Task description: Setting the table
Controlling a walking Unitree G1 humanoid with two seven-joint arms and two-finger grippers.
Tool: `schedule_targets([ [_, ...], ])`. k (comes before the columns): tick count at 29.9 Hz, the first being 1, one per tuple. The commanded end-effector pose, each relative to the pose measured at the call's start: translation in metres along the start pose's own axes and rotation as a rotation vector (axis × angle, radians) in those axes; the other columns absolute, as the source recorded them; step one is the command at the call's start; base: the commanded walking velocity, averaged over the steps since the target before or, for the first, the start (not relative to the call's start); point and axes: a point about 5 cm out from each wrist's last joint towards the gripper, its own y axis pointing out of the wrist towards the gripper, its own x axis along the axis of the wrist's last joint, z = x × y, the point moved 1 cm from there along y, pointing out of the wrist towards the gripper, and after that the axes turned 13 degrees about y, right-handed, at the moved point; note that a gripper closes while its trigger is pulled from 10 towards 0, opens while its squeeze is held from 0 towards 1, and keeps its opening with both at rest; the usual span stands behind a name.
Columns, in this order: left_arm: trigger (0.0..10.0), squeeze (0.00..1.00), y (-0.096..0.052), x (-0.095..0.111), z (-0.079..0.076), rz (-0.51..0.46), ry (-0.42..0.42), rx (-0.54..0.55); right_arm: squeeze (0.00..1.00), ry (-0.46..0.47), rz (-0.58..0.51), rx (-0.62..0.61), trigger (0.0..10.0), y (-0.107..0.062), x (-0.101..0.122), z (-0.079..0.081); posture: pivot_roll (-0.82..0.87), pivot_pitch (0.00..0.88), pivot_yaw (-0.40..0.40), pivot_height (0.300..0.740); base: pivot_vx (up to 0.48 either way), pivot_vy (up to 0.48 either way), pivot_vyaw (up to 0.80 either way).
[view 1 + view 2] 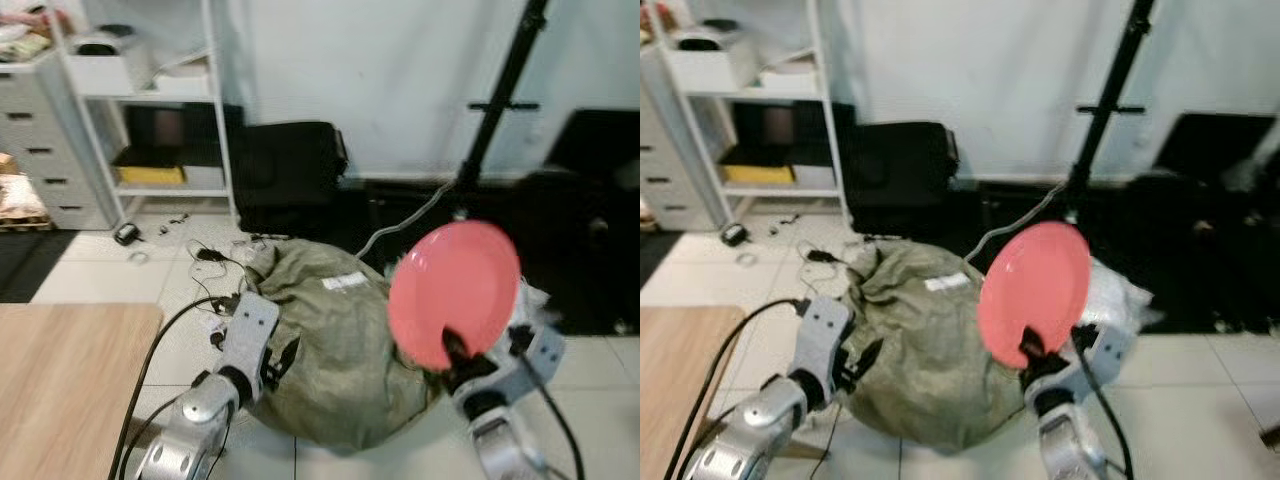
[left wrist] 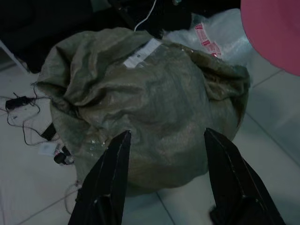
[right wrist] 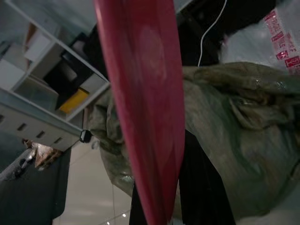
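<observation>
A: Where is the plate [image 1: 455, 290]?

B: The right end effector [image 1: 455, 352] has it. The two black fingers are shut on the plate's bottom edge, at about 6 o'clock on the rim. The plate stands almost straight up, over the floor.

A: Is the plate on the tabletop [image 1: 60, 380] yet?

B: No. The tabletop is well apart from it, off at 9 o'clock from the plate. A big green sack [image 1: 330, 340] lies on the floor between the two arms.

A: What about the left end effector [image 2: 164, 154]?

B: It is wide open and holds nothing. It points at the sack.

A: Will the plate be hard to carry?

B: I think it is light and stiff, maybe plastic. It looks smooth, so it could slip. The grip is only on one small bit of the edge, and the rest of the plate sticks up high. It could wobble or swing if the arm moves fast.

A: Where is the best place to hold it?

B: On the rim, like now, with the fingers pushed well in. The open left end effector could pinch the other side, near 12 o'clock, if it needs help. Then lay it flat on the wood, gently.
</observation>
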Motion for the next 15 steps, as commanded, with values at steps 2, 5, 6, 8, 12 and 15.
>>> schedule_targets([
  [2,10.0,0.00,-0.0007,-0.0019,-0.0028,0.002,0.011,0.000,0.00,-0.015,-0.007,0.017,10.0,0.0002,0.0011,0.0019,-0.09,0.000,0.089,0.740,0.000,0.000,-0.80],
  [5,10.0,0.00,0.0008,-0.0040,0.0000,0.005,0.009,0.013,0.00,-0.016,-0.005,0.020,10.0,0.0011,-0.0006,0.0024,-0.09,0.000,0.089,0.740,0.000,0.000,-0.80],
  [6,10.0,0.00,0.0010,-0.0042,0.0002,0.004,0.010,0.014,0.00,-0.017,-0.003,0.022,10.0,0.0012,-0.0010,0.0027,-0.09,0.000,0.089,0.740,0.000,0.000,-0.80],
  [8,10.0,0.00,0.0014,-0.0047,-0.0001,-0.001,0.011,0.017,0.00,-0.021,-0.004,0.028,10.0,0.0015,-0.0024,0.0029,-0.09,0.000,0.088,0.740,0.000,0.000,-0.80],
  [12,10.0,0.00,0.0021,-0.0051,-0.0019,-0.007,0.013,0.016,0.00,-0.024,-0.005,0.032,10.0,0.0021,-0.0033,0.0026,-0.09,0.000,0.088,0.740,0.000,0.000,-0.80],
  [15,10.0,0.00,0.0025,-0.0049,-0.0029,-0.010,0.012,0.013,0.00,-0.025,-0.005,0.032,10.0,0.0021,-0.0031,0.0024,-0.09,0.000,0.087,0.740,0.000,0.000,-0.80],
])
